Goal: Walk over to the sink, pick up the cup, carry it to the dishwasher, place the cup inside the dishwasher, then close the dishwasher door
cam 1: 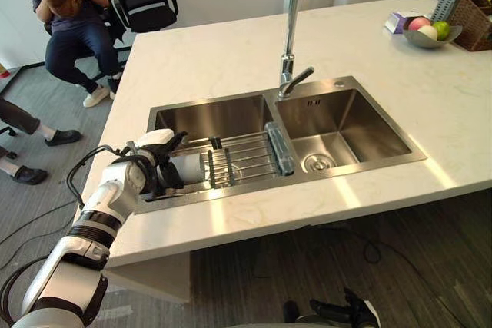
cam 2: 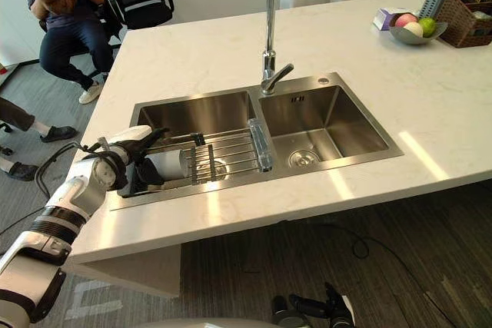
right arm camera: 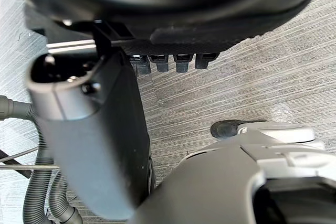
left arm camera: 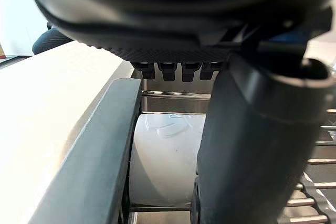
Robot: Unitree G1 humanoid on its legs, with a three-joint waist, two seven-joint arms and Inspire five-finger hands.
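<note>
Now | left hand (cam 1: pixel 154 165) in sink (cam 1: pixel 361 160) | cup (left arm camera: pixel 165 156) beside thumb (left arm camera: pixel 252 150), by left rim (cam 1: pixel 151 122)

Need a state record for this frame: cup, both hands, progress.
cup: white cup, lying on its side at the end of the wire rack, in the left basin of the stainless steel double sink
left hand: in that basin at the cup, fingers straight; contact unclear
right hand: idle above the grey floor, fingers relaxed
progress: cup not yet lifted
</note>
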